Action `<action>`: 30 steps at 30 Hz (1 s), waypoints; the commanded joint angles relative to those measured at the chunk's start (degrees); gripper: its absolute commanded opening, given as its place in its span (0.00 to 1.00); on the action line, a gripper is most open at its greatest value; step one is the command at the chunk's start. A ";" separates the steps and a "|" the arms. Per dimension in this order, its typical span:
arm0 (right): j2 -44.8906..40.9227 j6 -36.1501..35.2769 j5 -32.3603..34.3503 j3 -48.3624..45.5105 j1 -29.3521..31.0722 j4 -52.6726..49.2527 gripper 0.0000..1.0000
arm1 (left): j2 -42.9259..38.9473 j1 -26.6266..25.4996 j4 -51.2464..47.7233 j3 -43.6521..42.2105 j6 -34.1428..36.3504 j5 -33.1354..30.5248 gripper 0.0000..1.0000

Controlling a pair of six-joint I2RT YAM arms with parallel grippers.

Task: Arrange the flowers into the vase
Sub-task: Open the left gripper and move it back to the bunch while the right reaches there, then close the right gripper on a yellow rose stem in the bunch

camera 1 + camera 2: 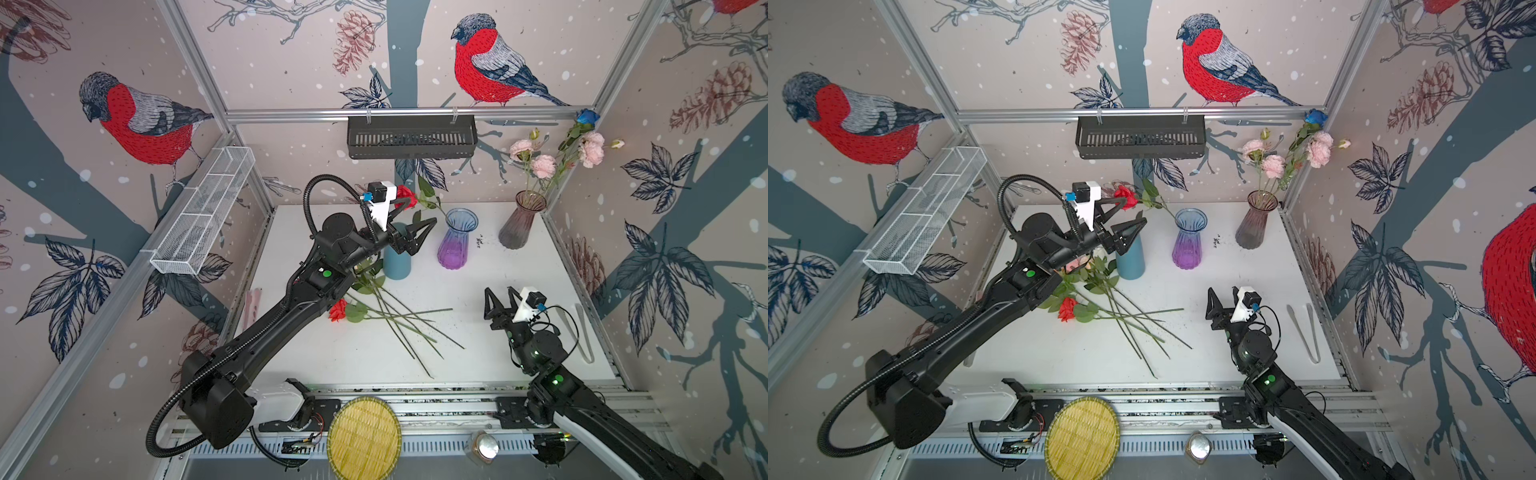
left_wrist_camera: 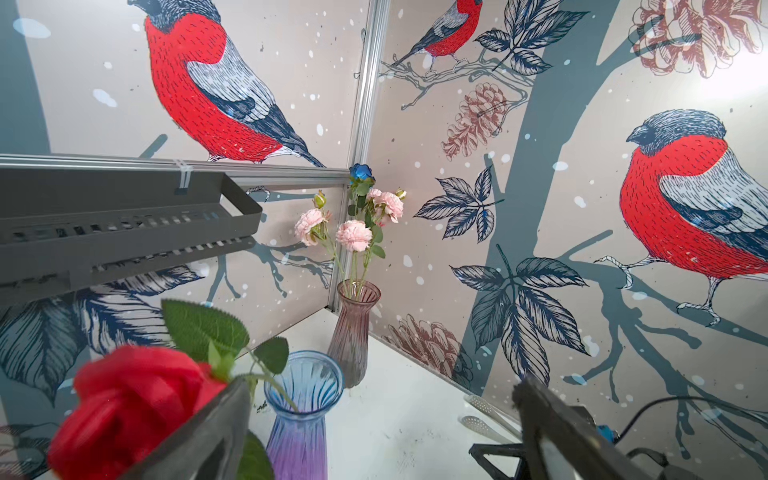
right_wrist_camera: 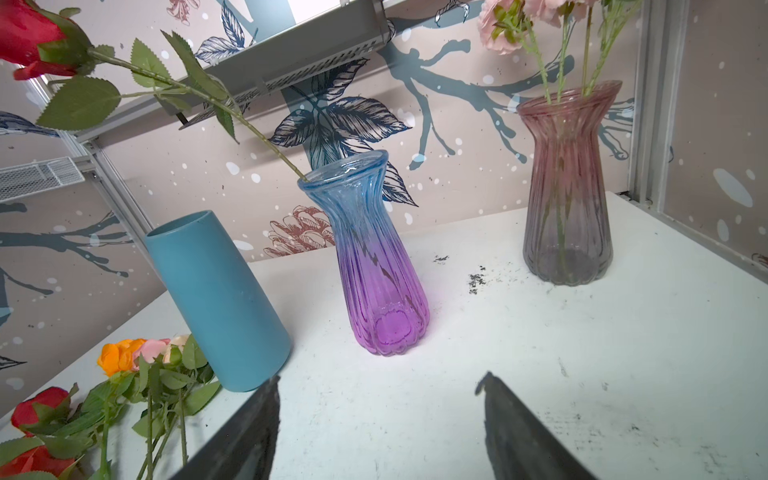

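A red rose [image 1: 405, 196] [image 3: 29, 37] leans steeply with its stem end in the mouth of the blue-and-purple glass vase [image 1: 457, 239] [image 3: 374, 257]. My left gripper [image 1: 419, 214] [image 2: 380, 390] hangs open beside the bloom [image 2: 133, 399], which sits just outside one finger; nothing is between the jaws. Several more flowers [image 1: 374, 307] [image 3: 124, 390], red, orange and pink, lie heaped on the table under my left arm. A pink-grey vase [image 1: 521, 222] in the back right corner holds pink carnations and a blue rose. My right gripper [image 1: 500, 293] [image 3: 380, 380] is open and empty above bare table.
A teal vase [image 1: 397, 262] stands left of the blue-purple one, partly behind my left gripper. Metal tongs [image 1: 1306, 332] lie by the right wall. A black shelf basket [image 1: 411, 137] and a white wire basket [image 1: 203, 212] hang on the walls. A yellow woven plate [image 1: 363, 436] sits at the front.
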 commanded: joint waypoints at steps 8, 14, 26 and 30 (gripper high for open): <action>15.99 3.51 -11.45 4.54 2.95 3.73 0.76 | -13.81 0.04 16.17 -28.17 -0.47 -13.06 0.95; 35.16 0.41 -15.70 16.94 14.59 1.42 0.75 | -19.20 0.13 28.80 -46.05 -2.80 -25.44 0.95; 65.63 -6.77 -35.06 48.52 16.89 -20.03 0.51 | -16.71 -0.49 23.15 -47.08 -0.02 -29.50 0.98; 73.15 -10.42 -35.92 55.84 18.87 -25.75 0.47 | -19.40 -2.96 24.91 -48.88 0.61 -38.07 0.98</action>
